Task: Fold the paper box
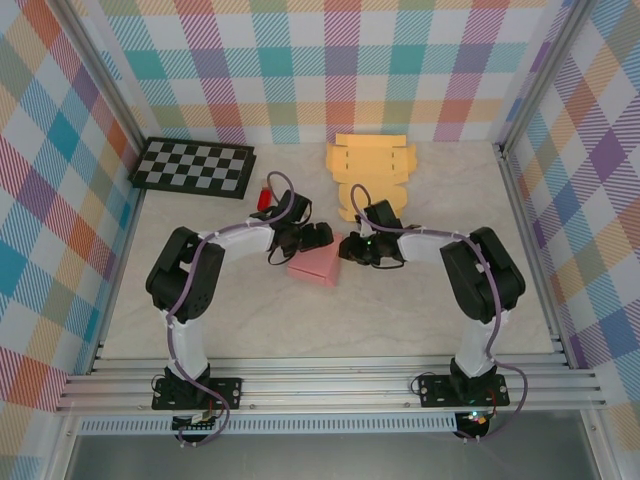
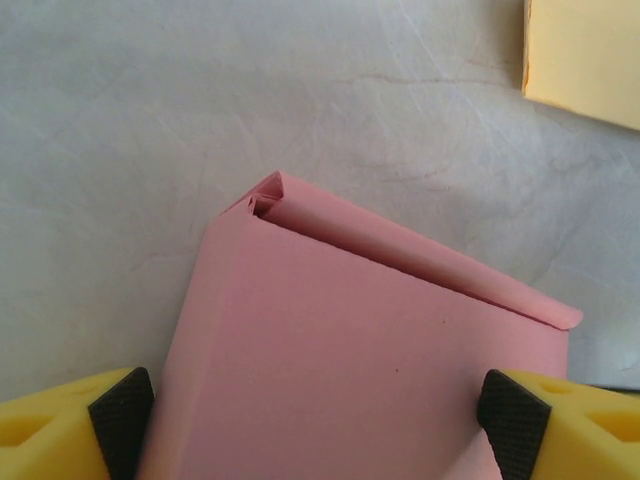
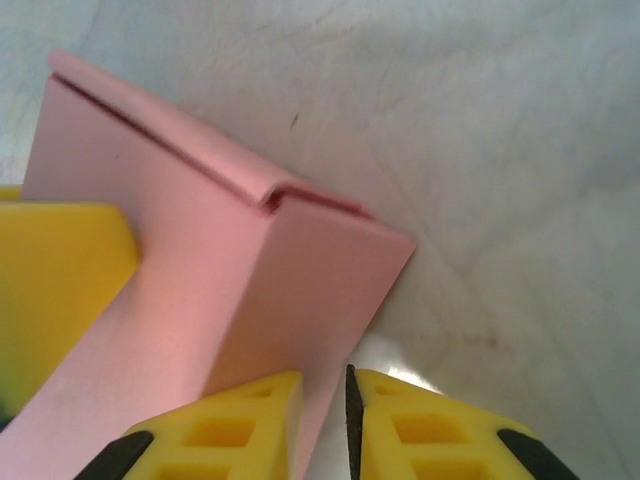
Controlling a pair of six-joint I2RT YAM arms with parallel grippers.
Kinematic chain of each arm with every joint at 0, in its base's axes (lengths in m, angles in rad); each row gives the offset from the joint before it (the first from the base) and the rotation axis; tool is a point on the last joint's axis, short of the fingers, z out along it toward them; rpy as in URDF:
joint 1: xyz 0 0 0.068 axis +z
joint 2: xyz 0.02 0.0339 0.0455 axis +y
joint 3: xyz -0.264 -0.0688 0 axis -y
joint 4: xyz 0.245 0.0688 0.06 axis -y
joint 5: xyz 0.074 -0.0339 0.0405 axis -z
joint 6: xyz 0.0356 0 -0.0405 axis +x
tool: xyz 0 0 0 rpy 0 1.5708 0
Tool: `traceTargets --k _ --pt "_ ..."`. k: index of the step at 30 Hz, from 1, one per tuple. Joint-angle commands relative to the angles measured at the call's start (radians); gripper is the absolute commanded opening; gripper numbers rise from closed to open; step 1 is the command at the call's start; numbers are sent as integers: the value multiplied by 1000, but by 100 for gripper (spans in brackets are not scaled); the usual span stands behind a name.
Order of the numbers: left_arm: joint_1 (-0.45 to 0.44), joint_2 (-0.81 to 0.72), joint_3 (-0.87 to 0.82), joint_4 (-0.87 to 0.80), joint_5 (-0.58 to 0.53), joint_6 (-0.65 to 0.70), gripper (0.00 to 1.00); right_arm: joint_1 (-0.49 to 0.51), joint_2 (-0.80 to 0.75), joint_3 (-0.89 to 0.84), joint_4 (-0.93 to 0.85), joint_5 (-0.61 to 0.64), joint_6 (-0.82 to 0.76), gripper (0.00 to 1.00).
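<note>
While gaping wide with the left jaws, bracing pads [image 2: 122,420] against both sides of the pink box [image 1: 314,262]; holding the part-open right jaws at its edge. Sitting mid-desk [image 1: 400,310], just before the yellow flat sheets [image 1: 370,165].

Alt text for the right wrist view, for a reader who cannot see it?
The right pincer is part open at the near edge of a folded pink paper box on a pale table. A rolled flap runs along the box's far edge, and another yellow finger sits at its left side.
</note>
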Motion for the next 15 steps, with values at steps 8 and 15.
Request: traceTargets --k 8,15 --pt "27 -74 -54 -115 -50 -32 93 14 -162 -47 -189 64 -89 26" --pt "57 -221 -107 -160 -68 -5 96 13 -249 -104 -249 33 -61 24"
